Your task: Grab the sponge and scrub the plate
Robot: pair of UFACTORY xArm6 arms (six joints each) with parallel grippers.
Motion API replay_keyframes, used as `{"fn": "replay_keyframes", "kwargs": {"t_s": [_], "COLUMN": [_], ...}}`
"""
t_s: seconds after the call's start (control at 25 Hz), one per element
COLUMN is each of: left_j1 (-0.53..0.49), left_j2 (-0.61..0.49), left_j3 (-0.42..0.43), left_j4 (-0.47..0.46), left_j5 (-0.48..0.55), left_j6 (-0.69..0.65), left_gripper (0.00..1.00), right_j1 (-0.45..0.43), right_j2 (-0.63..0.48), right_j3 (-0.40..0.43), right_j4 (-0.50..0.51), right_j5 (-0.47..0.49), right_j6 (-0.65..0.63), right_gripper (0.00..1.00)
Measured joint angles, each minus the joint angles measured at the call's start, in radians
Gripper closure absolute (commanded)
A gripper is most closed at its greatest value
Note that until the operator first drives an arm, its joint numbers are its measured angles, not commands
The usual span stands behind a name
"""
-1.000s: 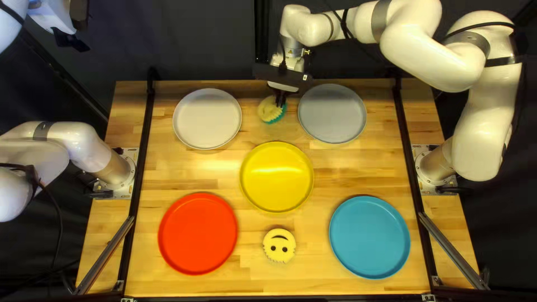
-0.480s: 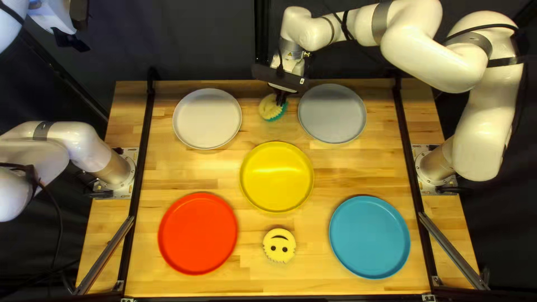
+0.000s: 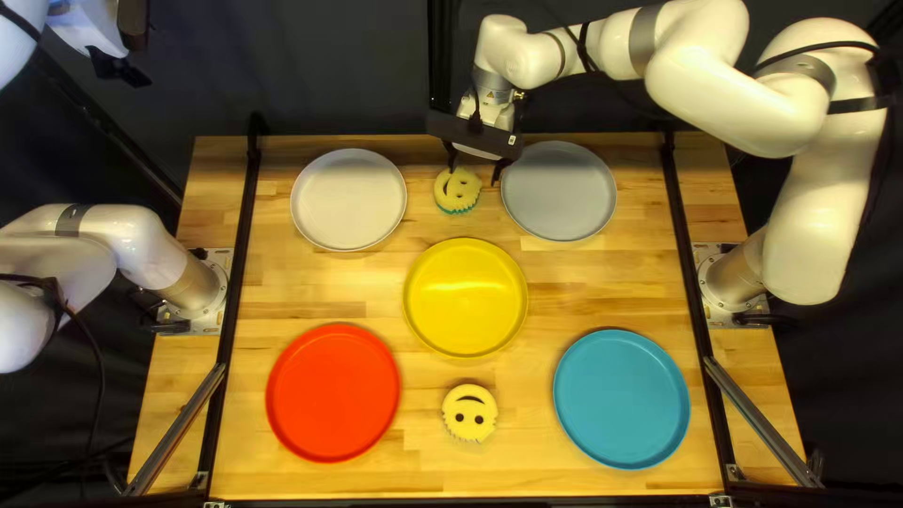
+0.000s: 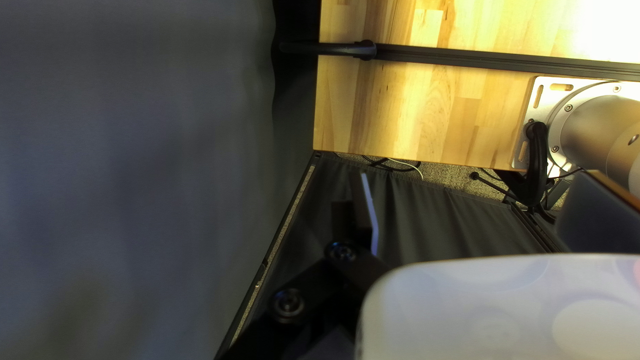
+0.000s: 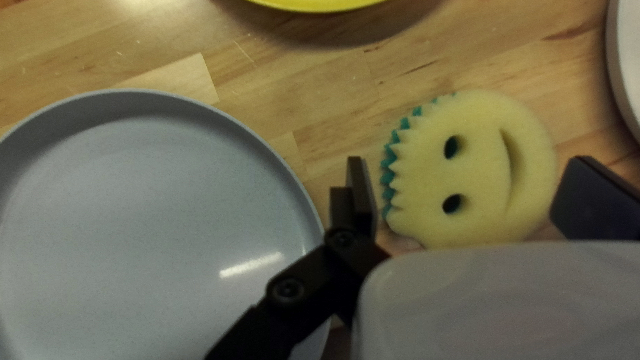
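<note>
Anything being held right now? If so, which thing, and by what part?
Nothing held. Right end effector is open around the sponge, with a gap at one finger; left end effector is open and empty.

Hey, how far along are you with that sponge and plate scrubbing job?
Looks done: my right gripper is open, its fingers on either side of the teal-edged sponge. In hand: nothing; that sponge lies on the table between the white plate and the gray plate. Likely left: move my right arm away from the sponge. Whether any plate was already scrubbed, I can't tell.
</note>
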Motion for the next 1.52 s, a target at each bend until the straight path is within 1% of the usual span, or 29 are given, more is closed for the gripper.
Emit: {"fn": "replay_keyframes", "kwargs": {"t_s": [0.16, 0.32, 0.44, 0.64, 0.8, 1.08, 1.16, 1.28, 1.4, 1.48, 1.52], "left_j1": [0.0, 0.0, 0.0, 0.0, 0.0, 0.0, 0.0, 0.0, 0.0, 0.0, 0.0], "left_j2": [0.0, 0.0, 0.0, 0.0, 0.0, 0.0, 0.0, 0.0, 0.0, 0.0, 0.0], "left_j3": [0.0, 0.0, 0.0, 0.0, 0.0, 0.0, 0.0, 0.0, 0.0, 0.0, 0.0], "left_j4": [0.0, 0.0, 0.0, 0.0, 0.0, 0.0, 0.0, 0.0, 0.0, 0.0, 0.0], "left_j5": [0.0, 0.0, 0.0, 0.0, 0.0, 0.0, 0.0, 0.0, 0.0, 0.0, 0.0], "left_j6": [0.0, 0.0, 0.0, 0.0, 0.0, 0.0, 0.0, 0.0, 0.0, 0.0, 0.0], "left_gripper": [0.0, 0.0, 0.0, 0.0, 0.0, 0.0, 0.0, 0.0, 0.0, 0.0, 0.0], "right_j1": [0.013, 0.012, -0.002, -0.06, -0.149, -0.373, -0.422, -0.451, -0.437, -0.45, -0.475], "right_j2": [-0.124, -0.254, -0.351, -0.489, -0.576, -0.708, -0.756, -0.831, -0.887, -0.913, -0.922], "right_j3": [0.108, 0.201, 0.253, 0.314, 0.334, 0.334, 0.331, 0.331, 0.33, 0.327, 0.326], "right_j4": [0.029, 0.017, -0.023, -0.102, -0.16, -0.277, -0.317, -0.378, -0.441, -0.474, -0.485], "right_j5": [-0.002, 0.024, 0.079, 0.197, 0.307, 0.508, 0.556, 0.603, 0.636, 0.657, 0.667], "right_j6": [0.038, 0.171, 0.295, 0.473, 0.562, 0.66, 0.694, 0.754, 0.83, 0.845, 0.833], "right_gripper": [0.0, 0.0, 0.0, 0.0, 0.0, 0.0, 0.0, 0.0, 0.0, 0.0, 0.0]}}
